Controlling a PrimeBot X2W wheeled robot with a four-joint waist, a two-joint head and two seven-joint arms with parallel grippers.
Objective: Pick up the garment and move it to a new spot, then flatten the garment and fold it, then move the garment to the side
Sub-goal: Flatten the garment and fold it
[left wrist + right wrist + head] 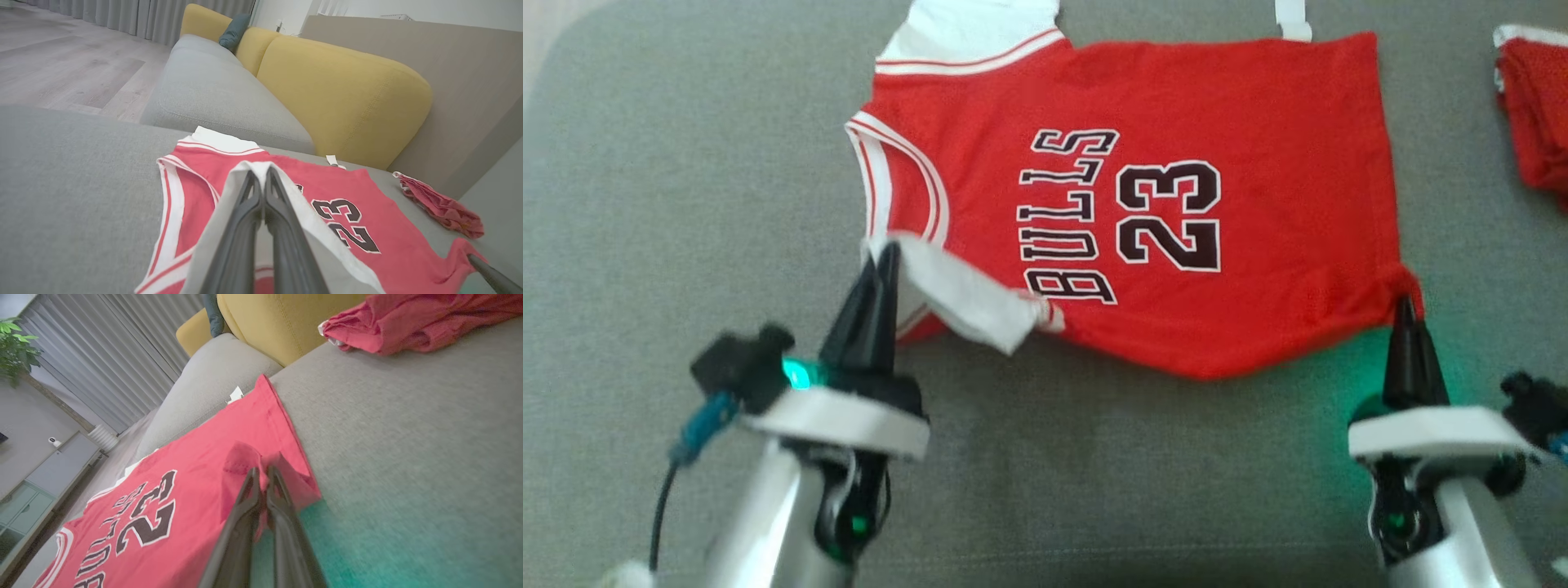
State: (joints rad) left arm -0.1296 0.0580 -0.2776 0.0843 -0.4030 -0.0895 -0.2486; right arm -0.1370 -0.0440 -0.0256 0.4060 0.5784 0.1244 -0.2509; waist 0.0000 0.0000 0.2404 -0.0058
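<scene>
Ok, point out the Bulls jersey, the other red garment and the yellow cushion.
Bulls jersey point(1298, 204): head view, plain red cloth right of the 23.
crumpled red garment point(443, 208): left wrist view, middle of the heap.
yellow cushion point(347, 98): left wrist view, middle of its front face.

Sofa seat: grey fabric, flat, spread before me.
Second red cloth: crumpled, on the seat at my far right.
Yellow cushions: upright behind the seat.
Dark pillow: teal, between two yellow cushions.
Curtains: grey, pleated.
Plant: green leaves, beside the curtains.
Floor: pale wood.
</scene>
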